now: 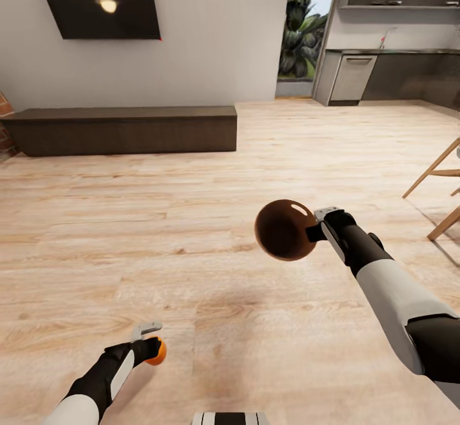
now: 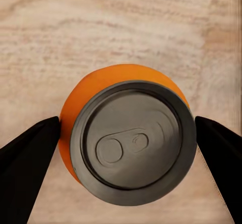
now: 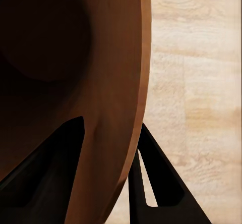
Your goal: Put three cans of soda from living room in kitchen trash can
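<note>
Right gripper (image 1: 317, 229) pinching the trash can's rim (image 3: 121, 133), one finger inside and one outside, holding the trash can (image 1: 285, 229) above the plank floor (image 1: 191, 220), well short of the long bench (image 1: 124, 130). Left gripper (image 1: 155, 346) clamping the orange soda can (image 2: 128, 138) (pull-tab end facing its wrist camera), nearer the robot than that bench.

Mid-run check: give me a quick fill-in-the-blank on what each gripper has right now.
1. The left gripper is shut on a small ____ soda can.
2. The right gripper pinches the ____ of the round copper-brown trash can.
3. Under both arms lies a light ____ plank floor.
4. The black TV hangs above a long dark ____.

Missing words: orange; rim; wood; bench
</note>
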